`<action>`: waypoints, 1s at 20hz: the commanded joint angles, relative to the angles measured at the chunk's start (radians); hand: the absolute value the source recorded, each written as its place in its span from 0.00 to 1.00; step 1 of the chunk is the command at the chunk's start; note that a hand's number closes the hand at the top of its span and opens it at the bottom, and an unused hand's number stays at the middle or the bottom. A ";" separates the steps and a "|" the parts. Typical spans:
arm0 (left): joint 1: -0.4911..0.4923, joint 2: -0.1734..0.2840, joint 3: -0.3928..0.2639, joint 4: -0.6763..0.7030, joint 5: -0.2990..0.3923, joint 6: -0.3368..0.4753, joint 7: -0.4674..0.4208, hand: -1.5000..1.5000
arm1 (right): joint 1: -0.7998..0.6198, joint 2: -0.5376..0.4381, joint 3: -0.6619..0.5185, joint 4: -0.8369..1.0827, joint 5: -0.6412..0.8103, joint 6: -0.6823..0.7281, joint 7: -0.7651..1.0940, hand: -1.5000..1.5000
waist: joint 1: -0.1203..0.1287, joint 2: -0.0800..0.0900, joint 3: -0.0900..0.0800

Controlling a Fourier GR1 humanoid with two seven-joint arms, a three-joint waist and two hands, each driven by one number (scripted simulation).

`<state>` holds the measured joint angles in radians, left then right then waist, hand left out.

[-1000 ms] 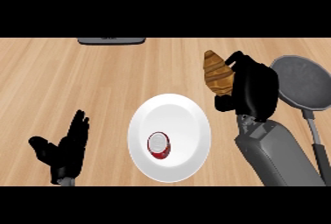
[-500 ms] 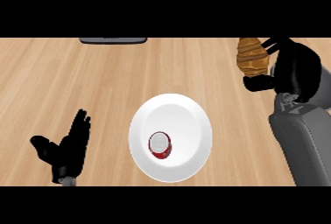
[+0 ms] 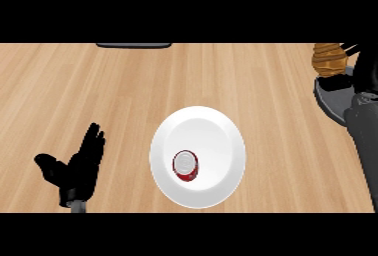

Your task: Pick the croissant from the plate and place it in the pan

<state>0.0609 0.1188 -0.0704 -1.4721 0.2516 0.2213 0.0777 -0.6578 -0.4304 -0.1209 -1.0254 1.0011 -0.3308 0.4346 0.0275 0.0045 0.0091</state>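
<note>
Now my right hand (image 3: pixel 363 65), curled round the golden-brown croissant (image 3: pixel 328 59), has carried it far right over the grey pan (image 3: pixel 332 97); release comes next.

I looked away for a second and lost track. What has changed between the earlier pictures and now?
The right hand, curled round the croissant, has carried it further right and away from the plate, so that it now shows above the pan at the view's right edge. The plate, the small red-rimmed thing on it and the open left hand at lower left have stayed as they were.
</note>
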 commanded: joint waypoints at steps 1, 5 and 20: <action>0.006 -0.011 -0.006 0.035 0.000 0.000 0.017 0.50 | -0.090 -0.086 -0.122 0.240 -0.095 -0.062 -0.166 1.00 | 0.013 0.012 -0.007; 0.000 -0.009 -0.026 -0.002 -0.014 0.008 0.055 0.50 | -0.110 -0.081 -0.163 0.441 -0.111 -0.178 -0.301 1.00 | 0.033 0.019 -0.005; -0.027 -0.034 -0.023 0.045 -0.008 -0.014 0.009 0.50 | -0.182 -0.195 -0.310 0.717 -0.217 -0.134 -0.547 0.00 | 0.058 0.037 0.000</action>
<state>0.0115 0.0983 -0.0908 -1.4684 0.2330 0.2178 0.0888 -0.8194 -0.6276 -0.3693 -0.3307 0.8496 -0.4473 -0.0223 0.0838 0.0358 0.0138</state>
